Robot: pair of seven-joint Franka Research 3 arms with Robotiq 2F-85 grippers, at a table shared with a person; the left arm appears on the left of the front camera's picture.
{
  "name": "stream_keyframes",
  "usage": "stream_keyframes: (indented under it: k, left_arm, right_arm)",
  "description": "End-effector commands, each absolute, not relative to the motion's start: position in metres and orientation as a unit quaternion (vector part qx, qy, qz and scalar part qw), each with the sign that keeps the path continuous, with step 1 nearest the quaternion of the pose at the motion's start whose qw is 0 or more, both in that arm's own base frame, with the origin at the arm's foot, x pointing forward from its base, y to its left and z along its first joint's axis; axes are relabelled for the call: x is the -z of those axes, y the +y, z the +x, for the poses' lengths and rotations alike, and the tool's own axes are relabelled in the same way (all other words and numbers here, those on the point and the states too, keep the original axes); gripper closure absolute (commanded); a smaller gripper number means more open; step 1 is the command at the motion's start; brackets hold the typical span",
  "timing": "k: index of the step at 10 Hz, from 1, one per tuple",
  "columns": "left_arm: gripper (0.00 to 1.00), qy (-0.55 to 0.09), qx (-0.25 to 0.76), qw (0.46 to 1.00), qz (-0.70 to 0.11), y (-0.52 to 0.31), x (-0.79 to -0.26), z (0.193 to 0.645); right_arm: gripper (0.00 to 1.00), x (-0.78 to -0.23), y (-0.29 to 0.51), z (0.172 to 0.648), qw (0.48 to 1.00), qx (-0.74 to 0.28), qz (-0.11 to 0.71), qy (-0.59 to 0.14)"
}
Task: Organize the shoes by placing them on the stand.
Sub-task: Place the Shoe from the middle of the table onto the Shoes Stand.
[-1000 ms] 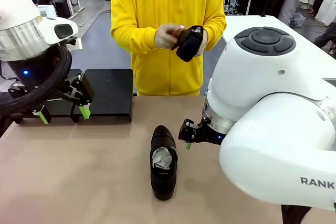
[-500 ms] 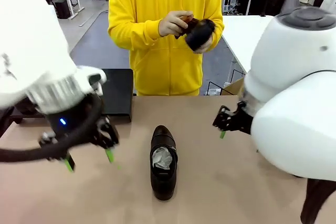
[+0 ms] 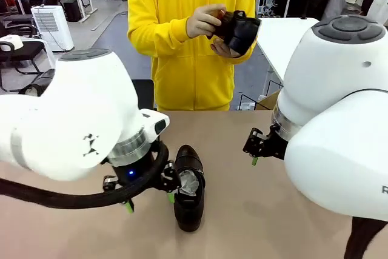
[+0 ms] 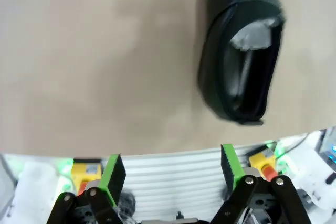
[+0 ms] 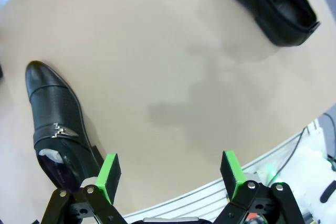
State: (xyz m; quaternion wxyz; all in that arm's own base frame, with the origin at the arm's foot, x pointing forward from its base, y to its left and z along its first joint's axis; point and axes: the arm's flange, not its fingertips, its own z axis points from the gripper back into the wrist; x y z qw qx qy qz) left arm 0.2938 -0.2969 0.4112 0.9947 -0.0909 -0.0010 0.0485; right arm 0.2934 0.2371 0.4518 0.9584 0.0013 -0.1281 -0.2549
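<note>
A glossy black shoe (image 3: 188, 186) with crumpled paper inside lies at the table's middle, toe pointing toward the person. My left gripper (image 3: 150, 202) hangs open just left of its heel, and in the left wrist view the shoe (image 4: 241, 72) lies ahead and to the right of the open left gripper (image 4: 172, 170). My right gripper (image 3: 254, 156) is open above the table, right of the shoe. Its wrist view shows that shoe (image 5: 55, 124) on the left and a second shoe (image 5: 268, 3) at the top right, with the right gripper (image 5: 169, 174) holding nothing. A sliver of the black stand (image 3: 144, 94) shows behind my left arm.
The person in a yellow hoodie stands at the far edge, holding another black shoe (image 3: 239, 28) in both hands at chest height. My bulky left arm (image 3: 73, 119) covers the table's left side. The middle shoe lies between the two grippers.
My left arm has swung from the stand at the back left to the middle shoe's heel. The right gripper drew back to the right. The person lifted the held shoe higher.
</note>
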Motion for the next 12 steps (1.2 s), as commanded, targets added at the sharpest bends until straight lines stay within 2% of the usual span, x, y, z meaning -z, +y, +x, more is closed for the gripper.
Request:
stream_keyframes:
  k: [1,7,11,12]
  left_arm:
    - [0.05,-0.048,-0.034,0.994,-0.089,-0.312,-0.416,0.304]
    - [0.05,-0.076,-0.011,0.996,-0.050,-0.346,-0.386,0.319]
    - [0.05,-0.084,-0.033,0.995,-0.049,-0.348,-0.361,0.333]
    - [0.14,-0.084,-0.041,0.995,-0.046,-0.346,-0.354,0.337]
  right_arm:
    - [0.00,-0.456,0.239,0.300,0.960,0.247,0.008,-0.129]
    - [0.00,-0.456,0.239,0.300,0.960,0.247,0.008,-0.129]
    - [0.00,-0.456,0.239,0.300,0.960,0.247,0.008,-0.129]
    - [0.00,-0.456,0.239,0.300,0.960,0.247,0.008,-0.129]
